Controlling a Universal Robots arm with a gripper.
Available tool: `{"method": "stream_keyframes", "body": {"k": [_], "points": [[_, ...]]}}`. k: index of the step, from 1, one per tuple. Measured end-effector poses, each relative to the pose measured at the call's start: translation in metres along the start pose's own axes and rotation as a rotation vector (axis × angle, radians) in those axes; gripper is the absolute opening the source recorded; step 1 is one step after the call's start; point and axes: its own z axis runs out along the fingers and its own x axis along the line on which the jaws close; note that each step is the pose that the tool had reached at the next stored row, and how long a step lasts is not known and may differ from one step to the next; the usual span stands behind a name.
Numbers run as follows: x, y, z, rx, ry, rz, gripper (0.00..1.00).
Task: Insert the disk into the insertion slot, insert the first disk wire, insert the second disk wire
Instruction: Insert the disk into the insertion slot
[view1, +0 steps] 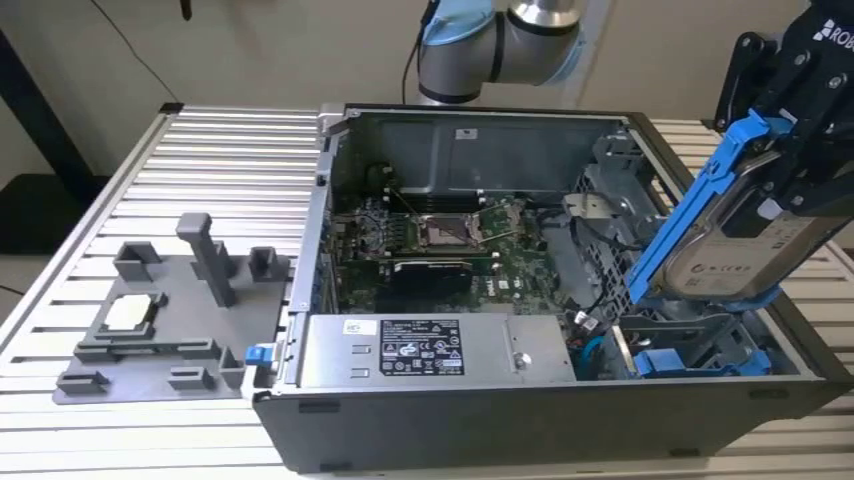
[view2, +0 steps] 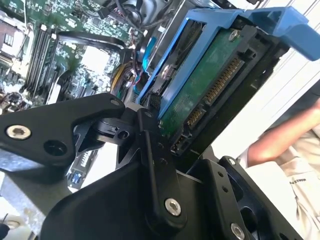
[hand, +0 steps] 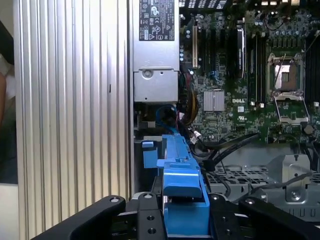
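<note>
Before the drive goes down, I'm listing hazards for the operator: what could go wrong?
1. The disk, clamped in the gripper, hangs upright above the drive bay; its lower edge could catch the bay frame.
2. Loose black cables lie beside the bay and might get pinched.
3. A blue-fronted drive sits in the bay; hitting it seems possible.

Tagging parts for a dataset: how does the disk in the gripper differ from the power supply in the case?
The disk hangs upright over the case, clamped in the gripper; the power supply sits flat inside it. The disk wears a bright blue frame; the power supply has none. The disk's label is white, the power supply's mostly black. Both are silver-grey metal.
</note>
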Motion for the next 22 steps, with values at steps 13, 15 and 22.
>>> {"method": "stream_keyframes", "body": {"k": [13, 15, 22], "points": [[-0.0001, -0.0054, 0.0160, 0.0011, -0.0006, 0.014, 0.33], [-0.0001, -0.0061, 0.0191, 0.0030, -0.0005, 0.014, 0.33], [0.0013, -0.0081, 0.0305, 0.0106, -0.0006, 0.014, 0.33]]}}
